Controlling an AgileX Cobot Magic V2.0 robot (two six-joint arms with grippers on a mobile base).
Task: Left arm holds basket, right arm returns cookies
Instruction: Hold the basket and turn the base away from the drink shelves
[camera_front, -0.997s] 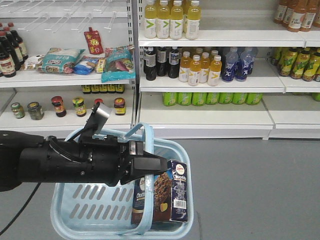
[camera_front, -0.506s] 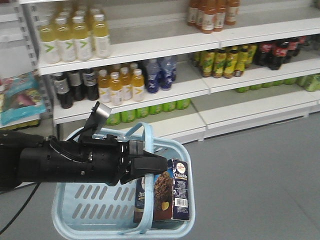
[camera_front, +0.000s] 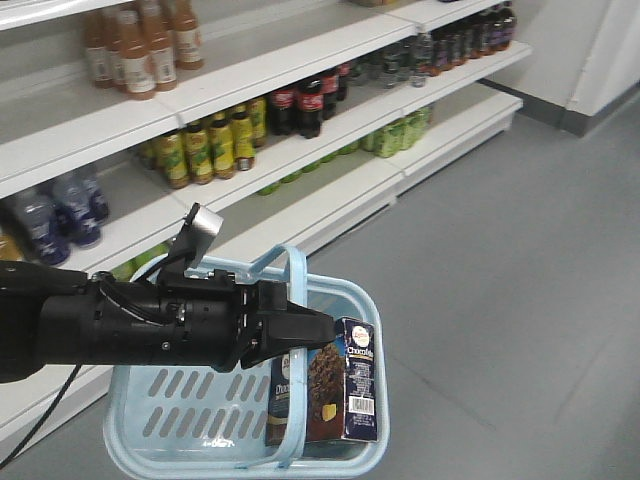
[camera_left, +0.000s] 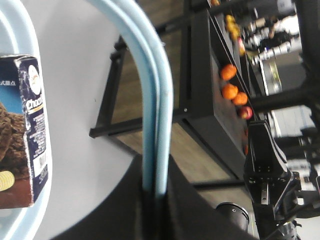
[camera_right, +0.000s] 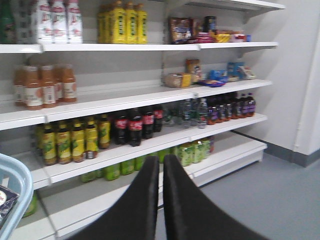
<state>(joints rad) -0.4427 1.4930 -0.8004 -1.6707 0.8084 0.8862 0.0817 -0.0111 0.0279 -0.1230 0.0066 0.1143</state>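
Exterior front-facing view: the light blue basket (camera_front: 160, 400) hangs by its arched handles (camera_front: 297, 270), clamped tight between the jaws of the left gripper (camera_front: 300, 335). At its right end the cookie box (camera_front: 345, 390) stands upright, long axis vertical, printed face toward the camera; it is probably light, stiff but crushable cardboard, best pinched across its narrow sides near the top. The right gripper (camera_right: 161, 162) is empty, jaws nearly touching.

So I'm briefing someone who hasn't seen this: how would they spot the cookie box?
Find the light blue slotted plastic basket hanging from the thick black robot arm. At its right end in the front view stands an upright navy-and-brown cardboard box picturing chocolate cookies, the only item visible inside.
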